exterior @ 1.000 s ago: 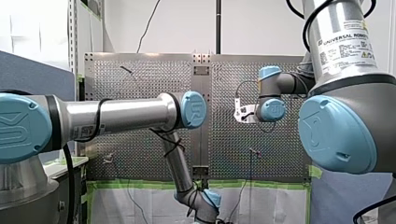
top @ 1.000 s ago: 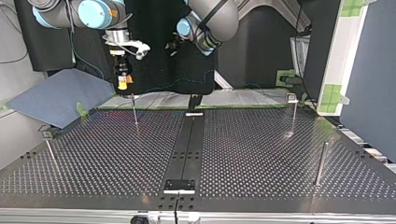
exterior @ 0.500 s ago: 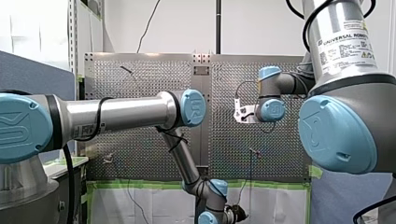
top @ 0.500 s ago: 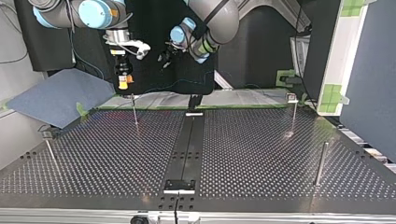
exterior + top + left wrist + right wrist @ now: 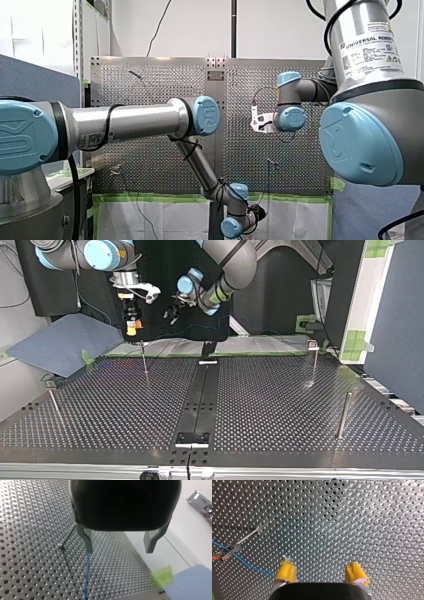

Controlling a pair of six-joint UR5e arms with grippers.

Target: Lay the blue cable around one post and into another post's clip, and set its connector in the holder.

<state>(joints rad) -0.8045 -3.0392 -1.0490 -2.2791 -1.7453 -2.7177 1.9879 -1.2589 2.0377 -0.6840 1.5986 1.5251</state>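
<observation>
The thin blue cable point(image 5: 86, 576) lies on the perforated table, running under one metal finger point(image 5: 86, 540) of my left gripper point(image 5: 119, 551), which is open and holds nothing. A slim post point(image 5: 67, 537) stands just beyond that finger. In the top view my left gripper point(image 5: 170, 316) hangs above the table's far edge. Beside it my right gripper point(image 5: 131, 329) points down over a post point(image 5: 144, 357). Its yellow pads point(image 5: 286, 571) stand apart, so my right gripper point(image 5: 320, 564) is open and empty. The cable point(image 5: 249, 565) leads from beside one pad to a clipped post point(image 5: 233, 550).
More posts stand at the top view's right point(image 5: 343, 415), far right point(image 5: 314, 362) and left point(image 5: 54, 402). A dark centre strip carries a holder point(image 5: 192, 438) at the near edge and another bracket point(image 5: 208, 360) at the far edge. A blue-grey mat point(image 5: 60, 345) lies beyond the table.
My left arm's wrist has swung toward the top view's left, closer to my right gripper, and up to the right in the front view. My right arm has stayed still.
</observation>
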